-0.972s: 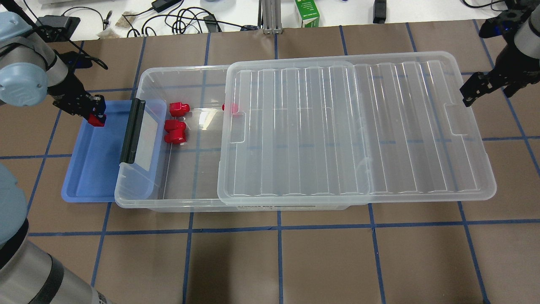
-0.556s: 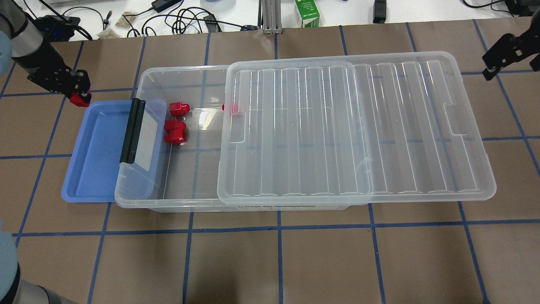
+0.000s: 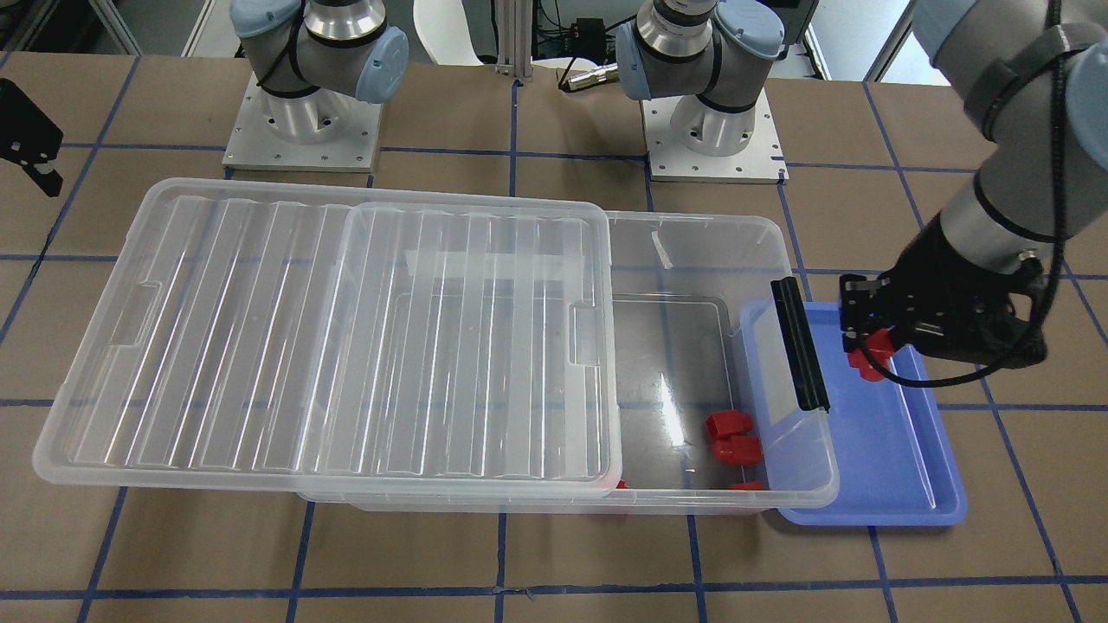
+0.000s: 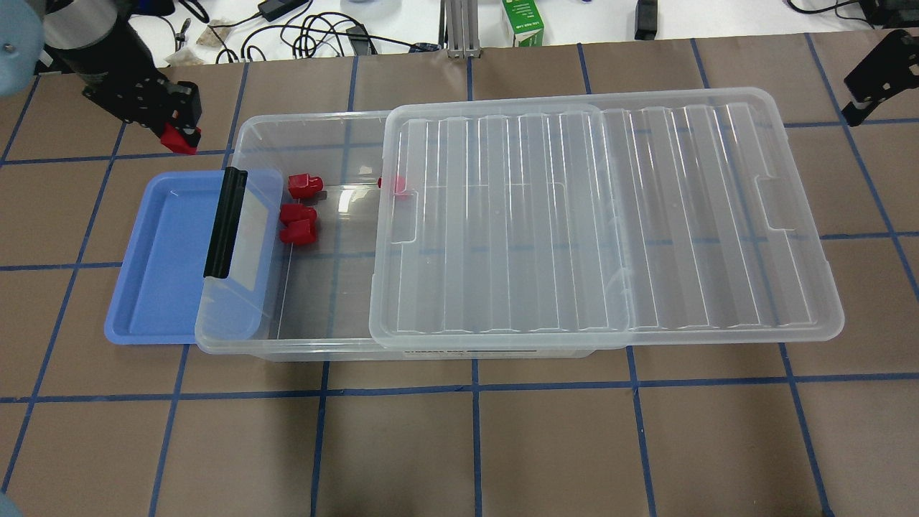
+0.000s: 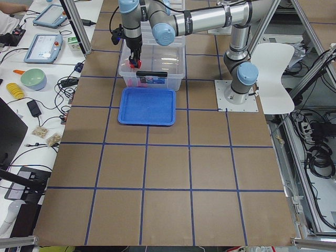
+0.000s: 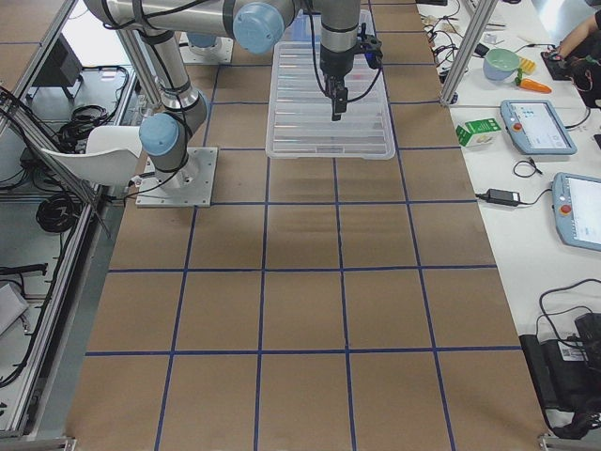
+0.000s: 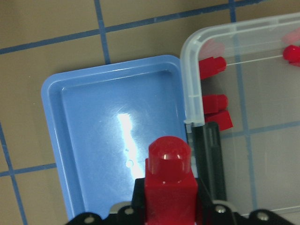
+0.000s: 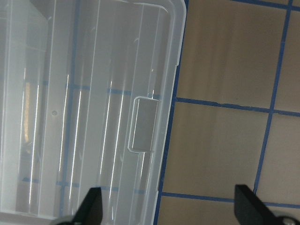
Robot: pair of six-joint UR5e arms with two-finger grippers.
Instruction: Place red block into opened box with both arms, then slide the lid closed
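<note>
My left gripper [image 4: 176, 133] is shut on a red block [image 4: 179, 140] and hangs in the air over the far left corner of the clear box [image 4: 237, 345]. In the left wrist view the held red block [image 7: 168, 180] stands stub up between the fingers. Three more red blocks [image 4: 298, 215] lie in the box's uncovered left end, and another [image 4: 395, 185] shows at the edge of the lid [image 4: 610, 215]. The lid lies slid to the right, overhanging the box's right end. My right gripper [image 4: 864, 90] is open and empty, beyond the lid's far right corner [image 8: 173, 28].
An empty blue tray [image 4: 161, 273] lies beside the box's left end, below its black bar [image 4: 225, 222]. Cables [image 4: 309, 32] and a green carton [image 4: 523, 21] sit along the far table edge. The arm bases [image 3: 303, 130] stand behind the box.
My left gripper has lifted the red block off the blue tray and carried it toward the box's far left corner. My right gripper has drawn back from the lid's right end.
</note>
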